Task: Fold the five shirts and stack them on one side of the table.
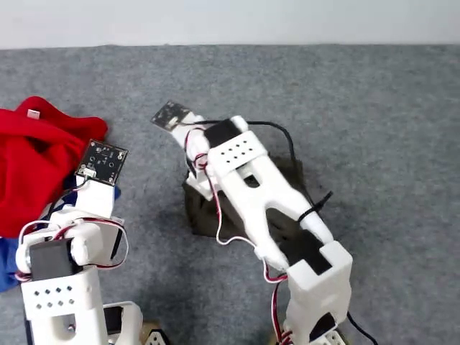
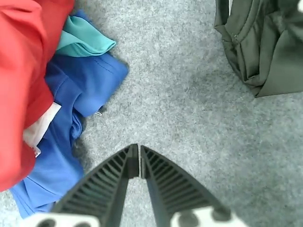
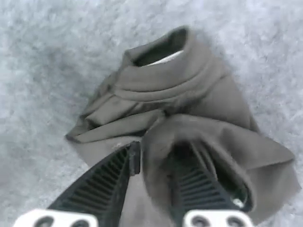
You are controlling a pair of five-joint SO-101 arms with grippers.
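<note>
A crumpled dark olive shirt [image 3: 170,90] lies mid-table under my right arm, its collar facing away from me. My right gripper [image 3: 154,156] is slightly open around a fold of it, and cloth drapes over one finger. In the high view the same olive shirt [image 1: 203,214] peeks out beneath the right gripper [image 1: 200,172]. At the table's left edge a red shirt [image 1: 32,162] is heaped over a blue shirt [image 2: 71,118] and a teal shirt [image 2: 83,40]. My left gripper [image 2: 139,150] hangs shut and empty over bare carpet, beside the blue shirt.
The table is covered in grey carpet [image 1: 374,122], with free room along the far side and on the right. The left arm's base [image 1: 57,302] stands at the near left. The olive shirt [image 2: 258,47] is off to the right of the left gripper.
</note>
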